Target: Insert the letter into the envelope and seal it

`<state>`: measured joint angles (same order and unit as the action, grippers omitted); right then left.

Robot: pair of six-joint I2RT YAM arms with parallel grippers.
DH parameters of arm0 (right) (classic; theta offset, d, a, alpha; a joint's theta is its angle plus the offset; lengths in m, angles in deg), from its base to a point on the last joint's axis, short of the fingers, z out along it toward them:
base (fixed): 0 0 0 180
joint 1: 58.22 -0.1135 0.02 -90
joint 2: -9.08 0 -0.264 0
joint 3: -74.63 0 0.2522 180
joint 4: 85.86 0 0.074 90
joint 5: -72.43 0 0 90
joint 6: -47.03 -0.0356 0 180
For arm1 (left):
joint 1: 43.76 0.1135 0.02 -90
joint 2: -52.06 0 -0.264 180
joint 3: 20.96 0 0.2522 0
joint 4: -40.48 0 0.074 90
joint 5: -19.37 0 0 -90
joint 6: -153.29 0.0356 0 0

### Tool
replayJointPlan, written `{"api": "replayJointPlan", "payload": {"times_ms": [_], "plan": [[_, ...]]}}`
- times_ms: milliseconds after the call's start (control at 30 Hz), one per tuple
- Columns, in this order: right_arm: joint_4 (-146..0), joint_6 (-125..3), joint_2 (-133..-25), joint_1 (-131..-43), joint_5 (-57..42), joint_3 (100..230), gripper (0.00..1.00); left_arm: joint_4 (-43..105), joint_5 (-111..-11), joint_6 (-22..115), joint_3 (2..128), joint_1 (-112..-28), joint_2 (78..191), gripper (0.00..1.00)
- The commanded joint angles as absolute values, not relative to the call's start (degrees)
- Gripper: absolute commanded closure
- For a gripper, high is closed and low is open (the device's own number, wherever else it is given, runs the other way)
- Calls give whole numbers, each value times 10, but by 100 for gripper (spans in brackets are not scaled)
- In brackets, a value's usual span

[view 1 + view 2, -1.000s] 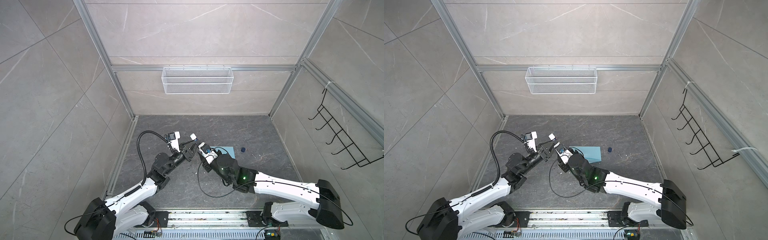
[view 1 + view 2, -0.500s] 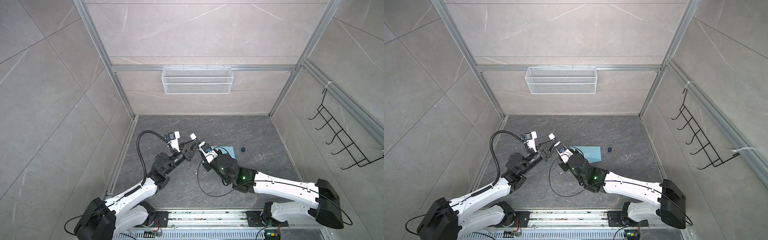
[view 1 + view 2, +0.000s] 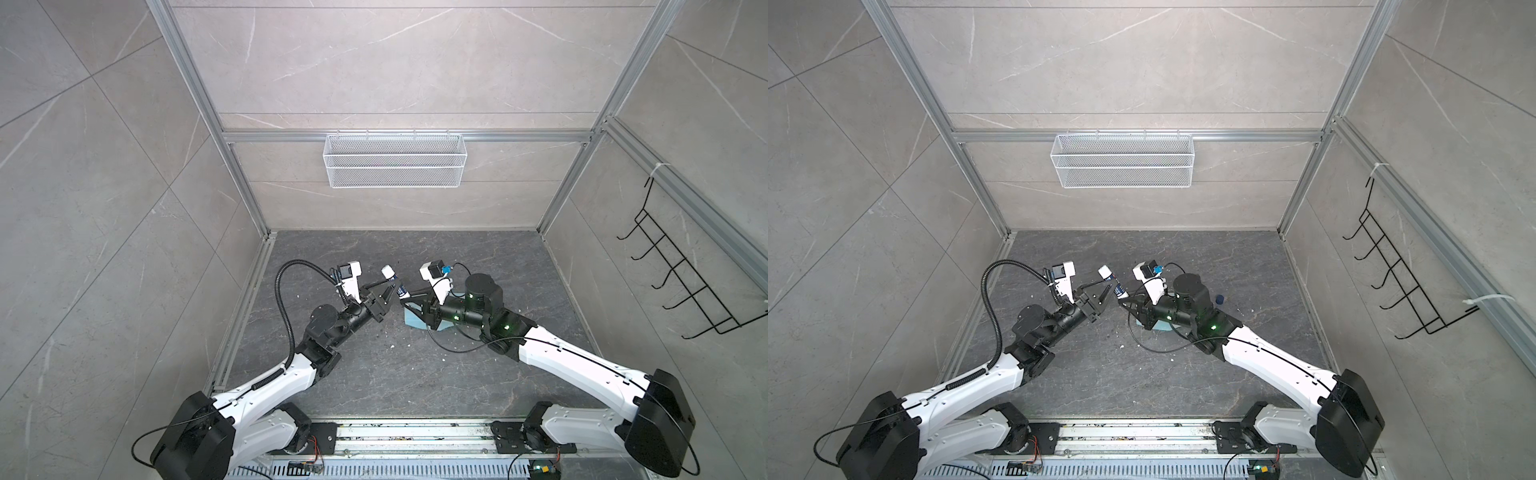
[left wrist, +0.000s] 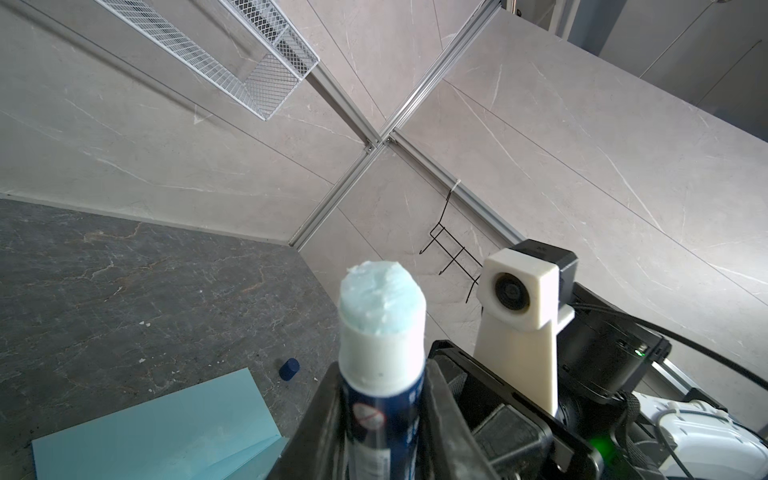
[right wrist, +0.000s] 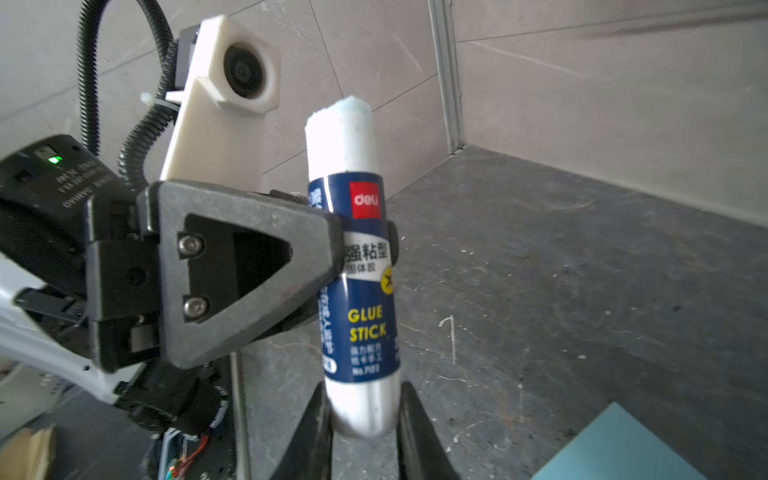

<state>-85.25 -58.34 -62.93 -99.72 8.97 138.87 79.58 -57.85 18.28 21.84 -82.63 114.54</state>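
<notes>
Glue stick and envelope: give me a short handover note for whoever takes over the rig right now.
Left gripper shut on the glue stick's middle; right gripper shut on its base.
Stick uncapped, glue exposed; cap lies near the envelope, on the table.
Letter not in view, perhaps already inside.
To do: apply glue, seal the envelope.

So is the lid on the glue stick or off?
Off. The glue stick shows bare pale blue glue on top; a dark blue cap lies on the table near the envelope.
</notes>
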Motion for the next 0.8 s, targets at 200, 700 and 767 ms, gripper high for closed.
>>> {"api": "replayJointPlan", "payload": {"times_ms": [200, 700, 767], "plan": [[-889, -639, -637, -979, 94, 1399, 65, 810, -564, 182, 235, -828, 1136, 100], [-1033, -455, -564, -1079, -219, 1278, 31, 601, -705, -71, 279, -828, 1115, 100], [-1072, -435, -574, -1094, -239, 1267, 31, 582, -705, -100, 284, -828, 1114, 100]]}}
